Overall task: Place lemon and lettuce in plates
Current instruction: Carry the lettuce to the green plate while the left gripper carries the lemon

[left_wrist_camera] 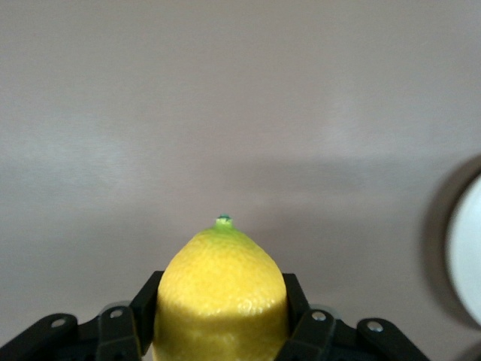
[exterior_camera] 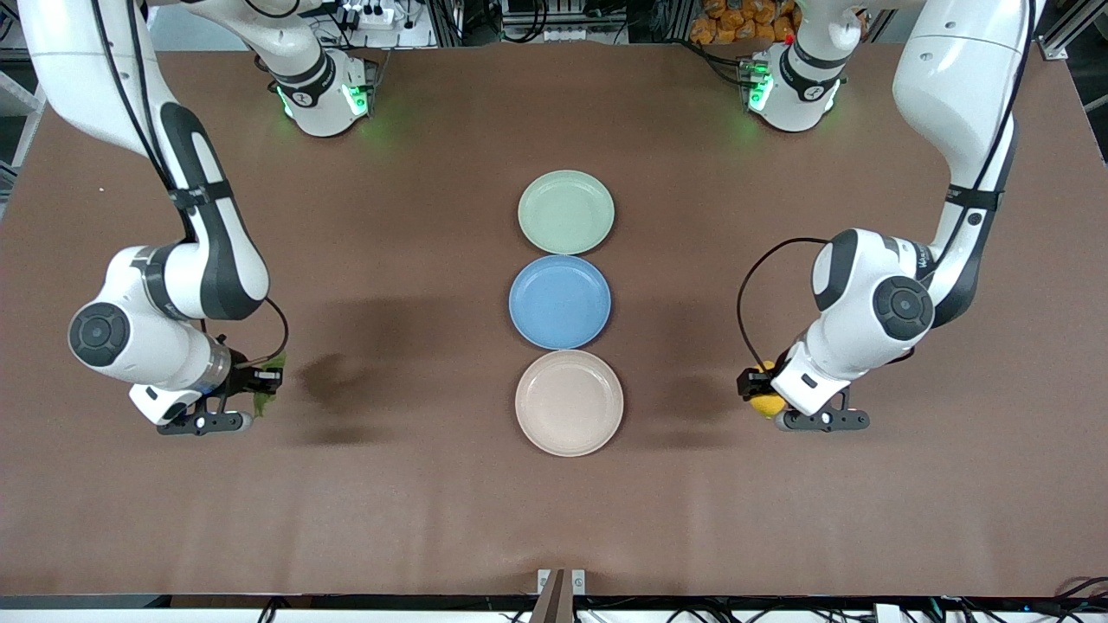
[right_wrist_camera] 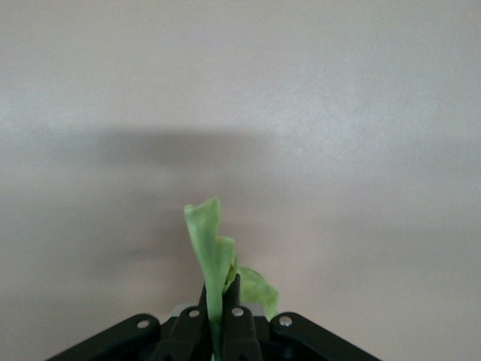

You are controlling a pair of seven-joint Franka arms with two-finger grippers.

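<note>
My left gripper (exterior_camera: 760, 391) is shut on the yellow lemon (exterior_camera: 768, 404) and holds it above the bare table toward the left arm's end, beside the beige plate (exterior_camera: 569, 402). In the left wrist view the lemon (left_wrist_camera: 222, 274) fills the gap between the fingers of the left gripper (left_wrist_camera: 222, 308). My right gripper (exterior_camera: 258, 384) is shut on the green lettuce (exterior_camera: 267, 394) above the table toward the right arm's end. In the right wrist view the lettuce (right_wrist_camera: 207, 241) sticks up from the closed right gripper (right_wrist_camera: 222, 297). The mint green plate (exterior_camera: 566, 212) lies farthest from the front camera.
A blue plate (exterior_camera: 560, 301) lies between the mint green and beige plates, the three in a line down the table's middle. A pale plate's edge (left_wrist_camera: 467, 256) shows in the left wrist view. Brown table lies around both grippers.
</note>
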